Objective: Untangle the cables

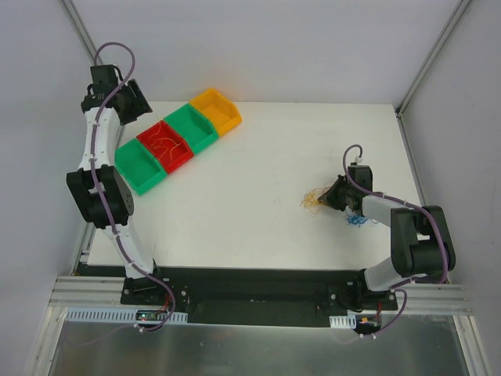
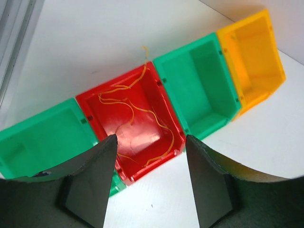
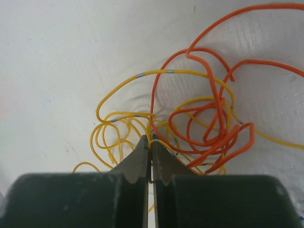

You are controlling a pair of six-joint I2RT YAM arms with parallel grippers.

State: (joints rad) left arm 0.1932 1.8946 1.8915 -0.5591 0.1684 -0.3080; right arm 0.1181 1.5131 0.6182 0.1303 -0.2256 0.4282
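The cables (image 1: pixel 313 201) lie in a clump of thin yellow and orange wires on the right of the white table. A few blue ones (image 1: pixel 356 223) sit just beside the right arm. My right gripper (image 1: pixel 333 196) is down at the clump. In the right wrist view the right gripper (image 3: pixel 152 140) is shut on a yellow cable (image 3: pixel 159 141) at the tangle's near edge, with orange loops (image 3: pixel 209 118) to the right. My left gripper (image 2: pixel 151 137) hangs open and holds nothing, above the far rim of a red bin (image 2: pixel 137 137). Loose yellow-orange wires (image 2: pixel 128 102) lie in that bin.
Four bins stand in a diagonal row at the back left: green (image 1: pixel 139 166), red (image 1: pixel 178 159), green (image 1: pixel 192 128) and orange-yellow (image 1: pixel 217 110). The left arm (image 1: pixel 98 157) reaches up along the table's left edge. White walls enclose the table.
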